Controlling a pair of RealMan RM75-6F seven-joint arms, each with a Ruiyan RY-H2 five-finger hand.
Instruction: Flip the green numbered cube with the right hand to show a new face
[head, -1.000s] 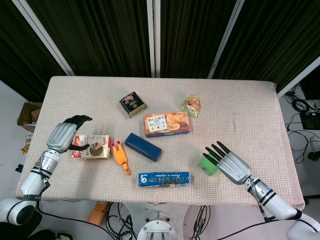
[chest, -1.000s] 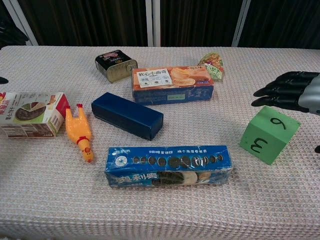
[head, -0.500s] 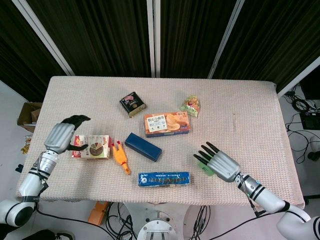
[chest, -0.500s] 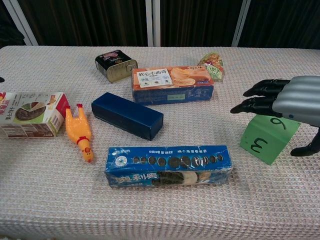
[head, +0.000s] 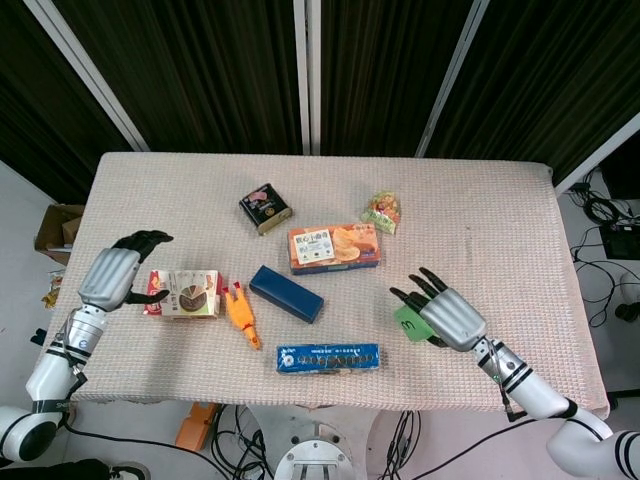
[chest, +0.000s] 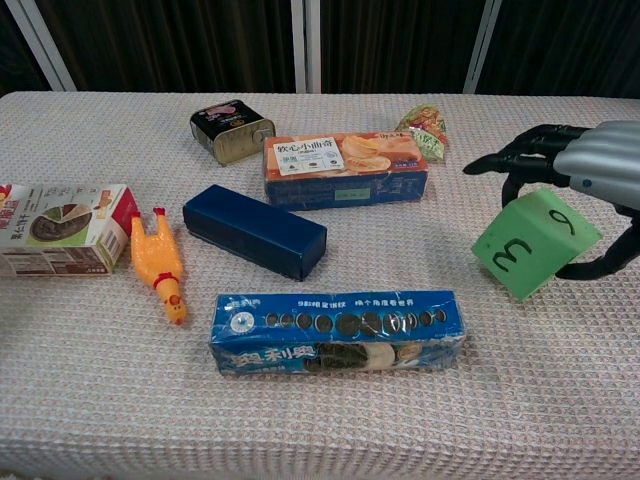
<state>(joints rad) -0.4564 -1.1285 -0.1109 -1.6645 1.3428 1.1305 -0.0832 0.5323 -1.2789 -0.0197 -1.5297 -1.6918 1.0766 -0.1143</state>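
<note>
Green foam cube with black numerals (chest: 535, 243): near the right front of the cream woven-cloth table (head: 480, 220), tilted on an edge, a 3 facing front and a 9 or 6 on top; right hand (chest: 585, 190), grey shell with black fingers, wrapped over its top and far side, thumb hooked low at the right, so clamped on the cube.

Risks: hold looks shallow; the cube may slip from the fingers and drop back on the same face, or tumble towards the blue biscuit sleeve (chest: 338, 331) just to its left.

Left hand (head: 115, 277): fingers apart, holding nothing, beside the red-and-white carton (head: 184, 293).

Unclear: cube's underside and rear faces hidden; right hand cut off at the chest view's edge; exact finger contact not resolvable.
</note>
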